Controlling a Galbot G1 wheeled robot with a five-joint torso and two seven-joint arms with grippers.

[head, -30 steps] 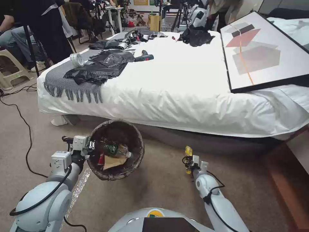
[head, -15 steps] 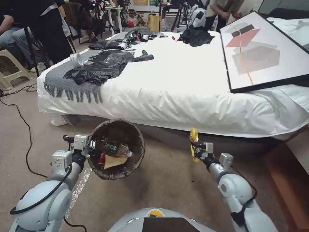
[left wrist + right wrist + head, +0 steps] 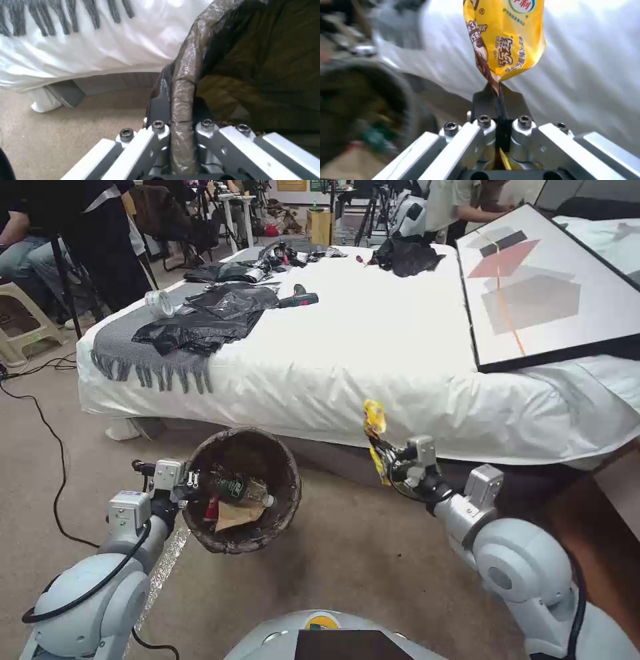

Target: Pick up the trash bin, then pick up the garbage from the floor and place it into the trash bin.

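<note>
carry step: your right gripper, clamped on a yellow wrapper, hangs beside the trash bin pinched by your left gripper; next it needs centring above that rim.

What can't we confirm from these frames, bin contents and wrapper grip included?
- Trash bin depth, head view: bottle, paper scrap and a red piece lie on top; anything beneath is covered.
- Bin contents, right wrist view: blurred, items unreadable.
- Yellow wrapper, right wrist view: top cut off by the edge; lower end hidden inside the right claw.
- Bin's wall, left wrist view: bag covers the rim in the left claw.
</note>
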